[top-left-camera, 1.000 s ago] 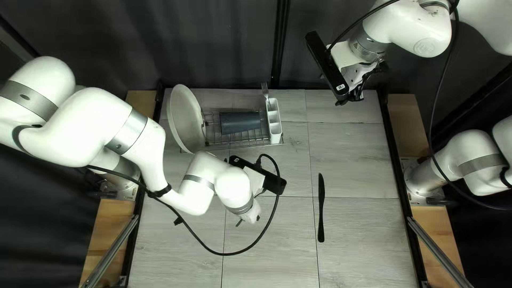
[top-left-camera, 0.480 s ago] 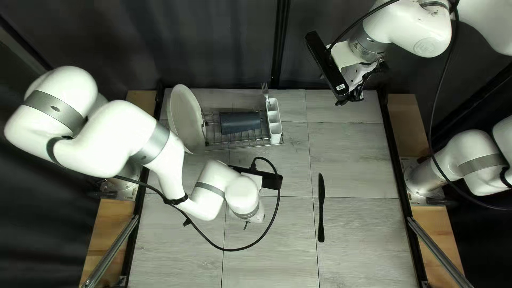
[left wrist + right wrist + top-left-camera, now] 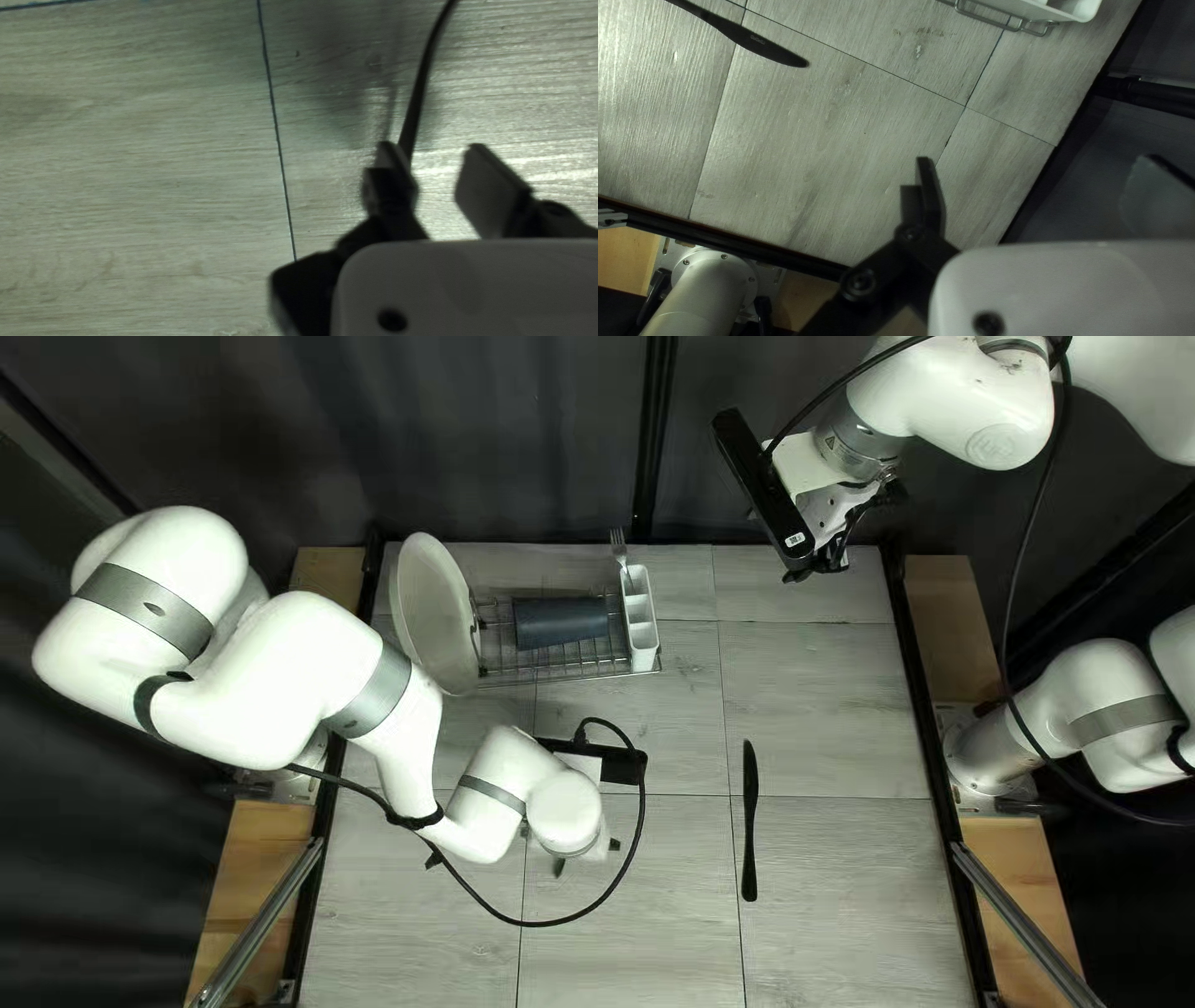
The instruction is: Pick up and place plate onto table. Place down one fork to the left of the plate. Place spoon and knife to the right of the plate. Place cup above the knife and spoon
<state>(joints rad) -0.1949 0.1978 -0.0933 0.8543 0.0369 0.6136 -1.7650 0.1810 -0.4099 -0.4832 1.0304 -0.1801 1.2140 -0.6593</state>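
Left arm [image 3: 293,672] has lowered; its gripper [image 3: 431,149] gapes, empty. Swinging right, its cable [image 3: 548,922] could snag the knife [image 3: 749,821]. Right gripper [image 3: 815,568]: wide open.

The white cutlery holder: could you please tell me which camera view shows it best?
Top left view: the whole cutlery holder is seen from above, with a fork sticking up from it. The right wrist view catches only one end; the left wrist view does not show it.

Wire rack [image 3: 567,676], white divided caddy [image 3: 642,657] at its end, dark curtain [image 3: 498,436], wooden boards [image 3: 233,884]
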